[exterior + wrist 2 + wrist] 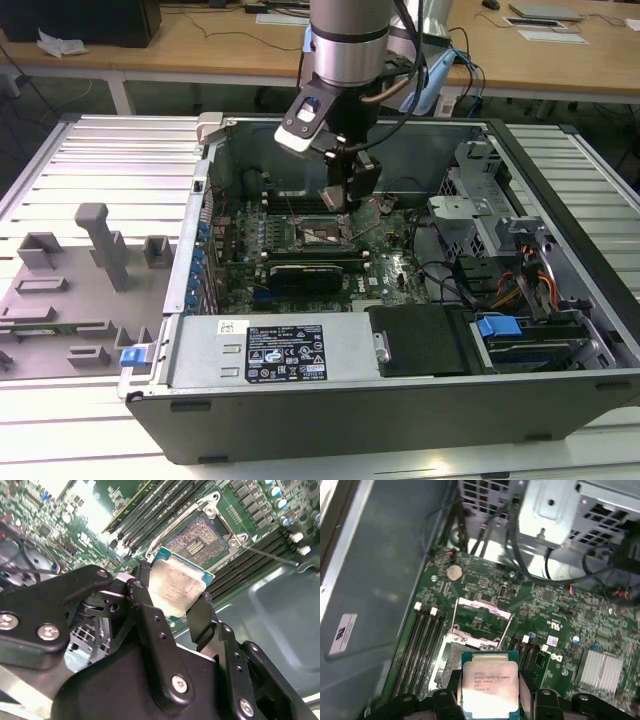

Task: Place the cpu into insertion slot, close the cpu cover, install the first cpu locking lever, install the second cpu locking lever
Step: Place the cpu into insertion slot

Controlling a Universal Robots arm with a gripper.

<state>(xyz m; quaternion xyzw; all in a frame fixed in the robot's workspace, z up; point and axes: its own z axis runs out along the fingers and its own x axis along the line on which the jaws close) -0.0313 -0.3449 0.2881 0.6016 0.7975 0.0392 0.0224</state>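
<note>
Apprentice: Closed on what, those black metal fingers (pixel 142 607)?
Technician: Clamped on the small flat square chip with the dull silver-grey metal top (pixel 177 587); pinched by two opposite edges, probably to leave the underside free for seating; top face turned towards the cameras in both wrist views (pixel 490 687).
Apprentice: Held where, exactly?
Technician: Inside the open grey computer case (pixel 400 425), above the green motherboard (pixel 555 610); hanging near the small square socket with the dark frame and pale centre field (pixel 197 540), clear of it, not seated; in the exterior view, just above that socket (pixel 322 232).
Apprentice: Why bare like that, the socket?
Technician: Left open for the chip, by the look of it; thin square metal frame plate with the large window (pixel 480 622) standing raised at one edge of the socket in the first wrist view, out of the path down; nothing pressed shut over the contacts yet.
</note>
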